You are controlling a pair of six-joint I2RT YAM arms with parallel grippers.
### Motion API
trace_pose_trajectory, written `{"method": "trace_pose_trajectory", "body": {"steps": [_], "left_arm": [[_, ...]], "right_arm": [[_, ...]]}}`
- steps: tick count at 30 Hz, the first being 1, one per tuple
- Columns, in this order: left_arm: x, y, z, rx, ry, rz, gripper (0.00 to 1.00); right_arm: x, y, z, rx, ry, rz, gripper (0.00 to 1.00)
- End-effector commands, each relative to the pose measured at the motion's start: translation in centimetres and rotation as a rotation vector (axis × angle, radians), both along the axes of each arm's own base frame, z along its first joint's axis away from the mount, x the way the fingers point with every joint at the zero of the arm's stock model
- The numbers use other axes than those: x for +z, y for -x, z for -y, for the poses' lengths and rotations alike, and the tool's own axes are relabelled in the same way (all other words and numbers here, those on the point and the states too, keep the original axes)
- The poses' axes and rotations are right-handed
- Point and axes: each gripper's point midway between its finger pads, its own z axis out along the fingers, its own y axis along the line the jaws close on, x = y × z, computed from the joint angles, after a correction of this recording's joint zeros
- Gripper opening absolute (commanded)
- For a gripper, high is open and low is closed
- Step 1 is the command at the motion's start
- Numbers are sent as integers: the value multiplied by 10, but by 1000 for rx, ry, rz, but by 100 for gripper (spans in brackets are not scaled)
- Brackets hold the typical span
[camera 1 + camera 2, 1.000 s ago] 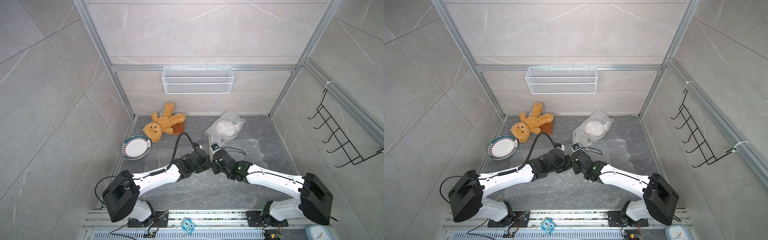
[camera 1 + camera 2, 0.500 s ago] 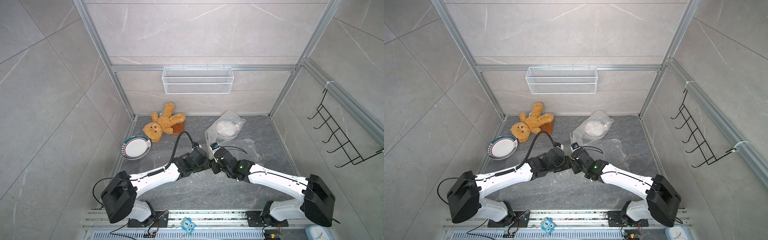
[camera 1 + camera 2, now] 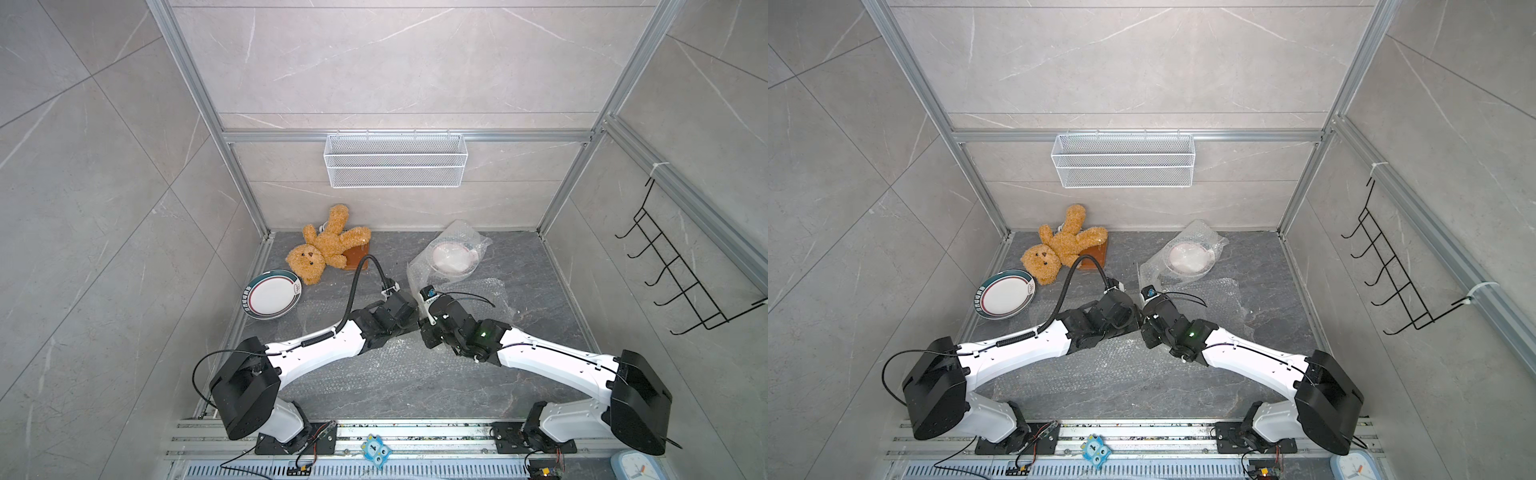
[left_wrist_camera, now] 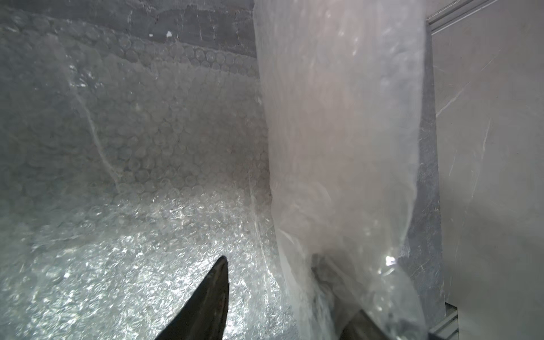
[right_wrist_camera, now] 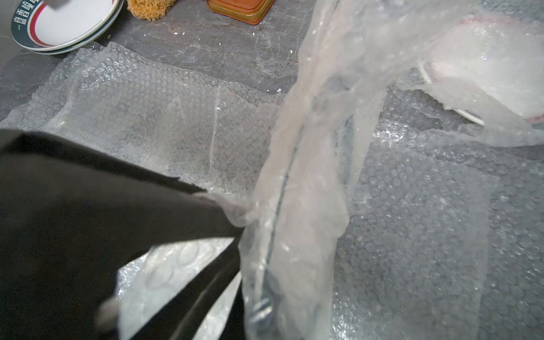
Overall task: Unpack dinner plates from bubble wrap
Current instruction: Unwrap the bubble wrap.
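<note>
Two bare dinner plates (image 3: pixel 272 300) (image 3: pixel 1004 300) are stacked at the left wall, white with a dark green rim; their edge also shows in the right wrist view (image 5: pixel 59 26). Another plate (image 3: pixel 453 257) (image 5: pixel 485 64) lies at the back right inside a bubble wrap pouch (image 3: pixel 419 272) (image 3: pixel 1152 270). A stretched tail of that bubble wrap (image 5: pixel 306 188) (image 4: pixel 338 147) runs to mid-floor, where both grippers meet. My right gripper (image 3: pixel 424 328) (image 5: pixel 262 312) is shut on it. My left gripper (image 3: pixel 413 320) (image 4: pixel 273 265) stands open, with the wrap draped over one of its fingers (image 4: pixel 332 282).
Flat bubble wrap sheets (image 3: pixel 374 365) (image 5: pixel 164 117) cover the floor under both arms. A teddy bear (image 3: pixel 324 249) lies on a brown slab (image 3: pixel 357 259) at the back left. A wire basket (image 3: pixel 395 160) hangs on the back wall and a hook rack (image 3: pixel 681 274) on the right wall.
My left gripper has opened and let go of the bubble wrap. My right gripper has stayed shut on it. Both arms have barely moved.
</note>
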Motion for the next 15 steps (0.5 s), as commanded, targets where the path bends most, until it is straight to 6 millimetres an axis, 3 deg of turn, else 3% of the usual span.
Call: {"method": "trace_pose_trajectory", "body": {"steps": [1, 6, 11, 15], "left_arm": [[15, -21, 2, 37, -16, 73, 44], [20, -31, 3, 59, -7, 82, 26], [42, -33, 2, 57, 24, 111, 4], [59, -33, -11, 89, 9, 116, 0]], "right_arm": [[-30, 34, -2, 56, -7, -184, 0], [-27, 35, 0, 54, -10, -181, 0], [-12, 36, 1, 55, -39, -158, 0], [4, 35, 1, 52, -66, -135, 0]]}}
